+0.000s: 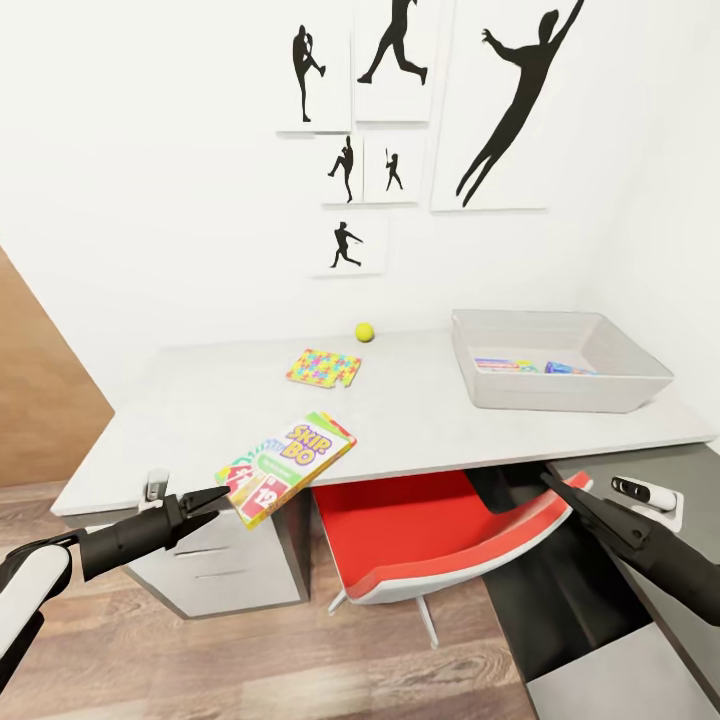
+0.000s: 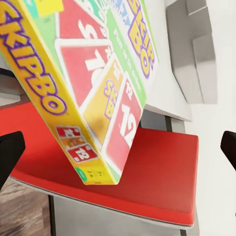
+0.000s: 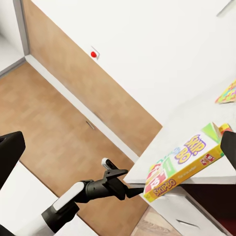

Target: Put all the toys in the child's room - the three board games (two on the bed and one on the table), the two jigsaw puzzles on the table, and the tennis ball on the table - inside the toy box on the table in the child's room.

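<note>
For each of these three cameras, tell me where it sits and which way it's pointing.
Head view: from the robot's head, looking forward and down at the table; both arms show, left gripper open beside the Skip-Bo box.
Left wrist view: from the left arm, looking along its fingers past the Skip-Bo box to the red chair.
Right wrist view: from the right arm, looking across at the left gripper.
Shared: all three show the Skip-Bo box.

A Skip-Bo board game (image 1: 286, 467) tilts over the surface's (image 1: 420, 420) front edge. One jigsaw puzzle (image 1: 324, 367) and the tennis ball (image 1: 365, 331) lie on it. The grey toy box (image 1: 560, 395) holds colourful items.
</note>
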`<state>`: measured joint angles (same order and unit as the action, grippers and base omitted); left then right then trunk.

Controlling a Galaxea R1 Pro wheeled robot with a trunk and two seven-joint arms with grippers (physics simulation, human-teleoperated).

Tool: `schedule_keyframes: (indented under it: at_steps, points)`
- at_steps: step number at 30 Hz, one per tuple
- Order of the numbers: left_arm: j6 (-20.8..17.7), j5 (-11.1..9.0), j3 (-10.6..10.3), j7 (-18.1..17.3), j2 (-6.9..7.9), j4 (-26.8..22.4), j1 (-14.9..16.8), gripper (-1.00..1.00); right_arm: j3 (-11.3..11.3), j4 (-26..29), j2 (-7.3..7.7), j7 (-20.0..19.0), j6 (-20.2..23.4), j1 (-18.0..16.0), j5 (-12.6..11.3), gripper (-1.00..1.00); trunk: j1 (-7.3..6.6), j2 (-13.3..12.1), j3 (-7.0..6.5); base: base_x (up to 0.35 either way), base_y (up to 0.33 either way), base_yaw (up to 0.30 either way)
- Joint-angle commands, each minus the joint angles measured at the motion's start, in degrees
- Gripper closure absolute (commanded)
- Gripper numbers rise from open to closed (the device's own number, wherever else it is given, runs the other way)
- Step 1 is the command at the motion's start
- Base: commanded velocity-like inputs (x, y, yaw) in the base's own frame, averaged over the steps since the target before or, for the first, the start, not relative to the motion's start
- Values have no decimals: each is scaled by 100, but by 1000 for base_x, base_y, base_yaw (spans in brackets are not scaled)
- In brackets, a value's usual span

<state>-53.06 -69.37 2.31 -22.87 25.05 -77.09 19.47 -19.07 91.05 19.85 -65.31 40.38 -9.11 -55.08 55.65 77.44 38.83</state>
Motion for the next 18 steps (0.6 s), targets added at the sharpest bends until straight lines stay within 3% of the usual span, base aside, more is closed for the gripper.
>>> schedule_keyframes:
  at_steps: [1, 18]
  points:
    - [-29, 13, 6, -24, 0, 1, 4, -100, 0, 0, 2, 0, 40, -3, -29, -100, 0, 3, 5, 18, 0, 0]
    - [-29, 18, 6, -24, -11, 1, 4, -100, 0, -8, 2, 9, 35, -3, -29, -100, 0, 3, 5, 3, -6, 0]
